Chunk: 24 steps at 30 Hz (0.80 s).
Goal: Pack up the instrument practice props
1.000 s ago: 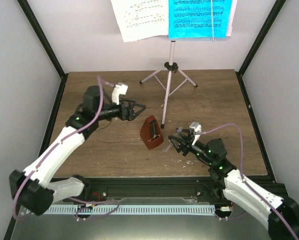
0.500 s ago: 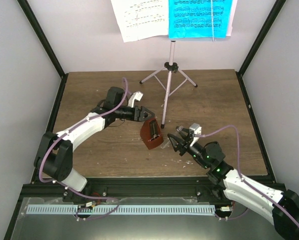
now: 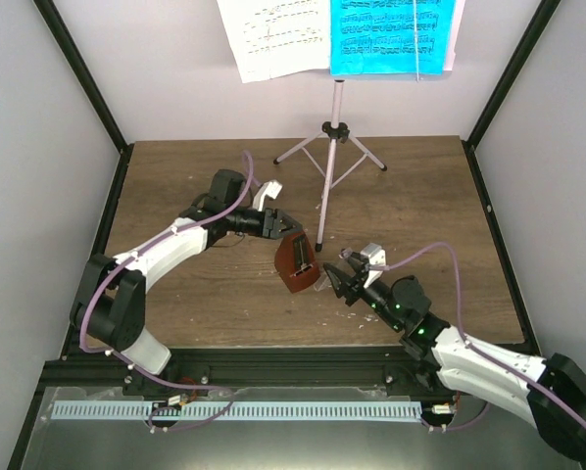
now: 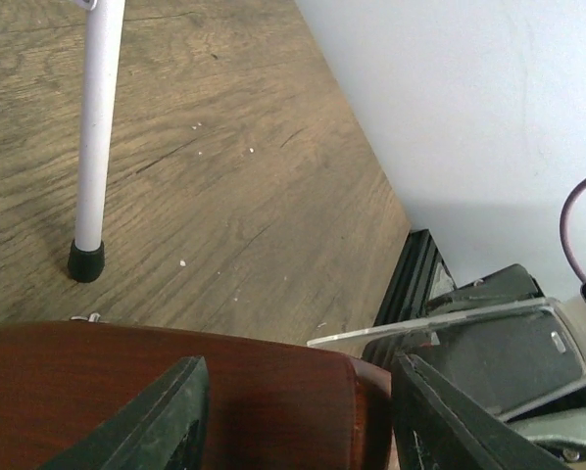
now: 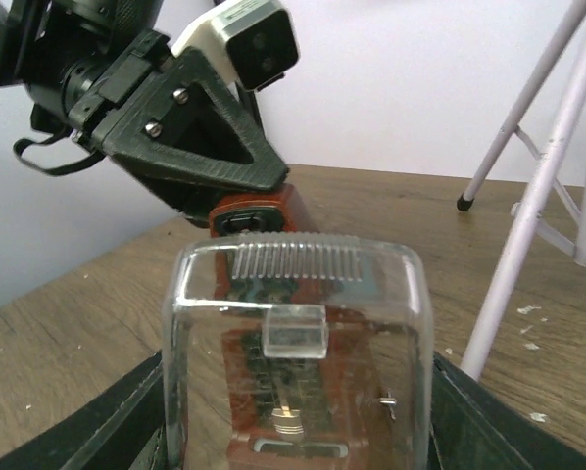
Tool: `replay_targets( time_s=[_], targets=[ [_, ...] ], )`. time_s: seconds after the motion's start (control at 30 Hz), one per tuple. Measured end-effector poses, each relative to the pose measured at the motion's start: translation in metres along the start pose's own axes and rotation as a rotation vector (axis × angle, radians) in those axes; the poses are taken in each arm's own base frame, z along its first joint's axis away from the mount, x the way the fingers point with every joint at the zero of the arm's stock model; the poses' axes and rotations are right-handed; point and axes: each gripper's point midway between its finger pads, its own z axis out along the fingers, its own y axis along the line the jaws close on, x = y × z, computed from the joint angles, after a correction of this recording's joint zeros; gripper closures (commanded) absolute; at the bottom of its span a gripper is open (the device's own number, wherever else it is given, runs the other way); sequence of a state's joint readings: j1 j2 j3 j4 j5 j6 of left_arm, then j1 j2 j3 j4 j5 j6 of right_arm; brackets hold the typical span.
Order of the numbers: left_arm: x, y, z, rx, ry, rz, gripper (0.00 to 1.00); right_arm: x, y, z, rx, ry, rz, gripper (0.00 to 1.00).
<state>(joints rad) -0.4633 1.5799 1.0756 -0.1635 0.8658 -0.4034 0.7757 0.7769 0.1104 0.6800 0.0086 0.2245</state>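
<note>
Brown metronome (image 3: 296,260) sits between the spread fingers of left gripper (image 3: 284,226). Clear cover (image 5: 298,362) is clamped in right gripper (image 3: 343,279) at the metronome's 3 o'clock; likely recapping, so next square cover to face and press on

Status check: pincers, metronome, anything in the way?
Left pincer open, straddling small brown pyramid metronome. Right pincer shut on clear plastic cover, facing metronome. Close behind: pale pink stand leg.

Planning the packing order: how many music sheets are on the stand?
At least 3: the white sheet at the top left of the stand, the cyan sheet to its right, a pale pink one showing behind the cyan. More may hide behind them.
</note>
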Motion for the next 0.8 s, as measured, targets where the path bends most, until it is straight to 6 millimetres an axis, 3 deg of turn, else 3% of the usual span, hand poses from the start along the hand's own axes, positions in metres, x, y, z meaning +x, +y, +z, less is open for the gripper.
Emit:
replay_targets(
  time_s=[0.13, 0.3, 0.8],
  targets=[
    [0.000, -0.001, 0.000, 0.007, 0.005, 0.009, 0.58, 0.003, 0.010, 0.008, -0.010, 0.010, -0.045, 0.45],
    [0.000, -0.003, 0.002, 0.030, 0.016, 0.011, 0.60, 0.009, 0.024, 0.020, -0.027, 0.019, -0.104, 0.46],
    [-0.001, -0.003, 0.002, 0.037, 0.021, 0.008, 0.61, 0.012, 0.026, 0.058, 0.022, -0.030, -0.205, 0.46]
  ],
)
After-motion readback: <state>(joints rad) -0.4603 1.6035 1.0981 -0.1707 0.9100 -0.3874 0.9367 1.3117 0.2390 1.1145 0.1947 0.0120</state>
